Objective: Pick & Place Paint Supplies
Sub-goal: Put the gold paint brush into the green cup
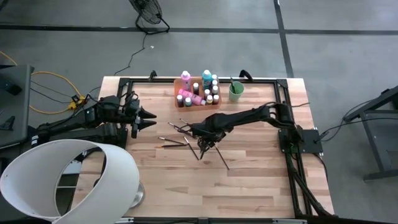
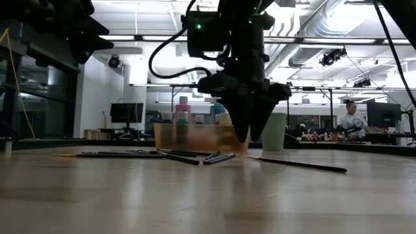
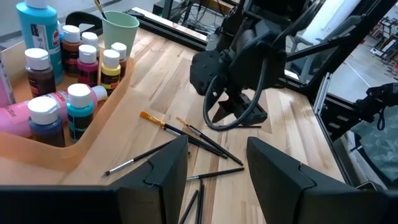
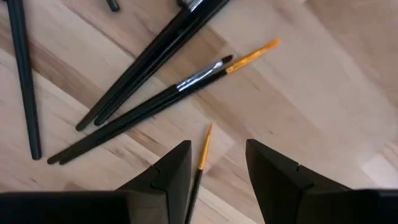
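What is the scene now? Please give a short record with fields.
right gripper: open, low over the table, straddling an orange-tipped brush
left gripper: open, waiting at the table's left side
loose paintbrushes: scattered on the table, mid-table
paint bottles: in the orange tray
green cup: beside the tray, one brush inside

The brushes (image 4: 137,106) are black, some with yellow tips. The bottles (image 1: 198,89) are pink, teal and brown with white caps. The tray (image 3: 93,134) is orange. The cup (image 1: 236,91) is light green.
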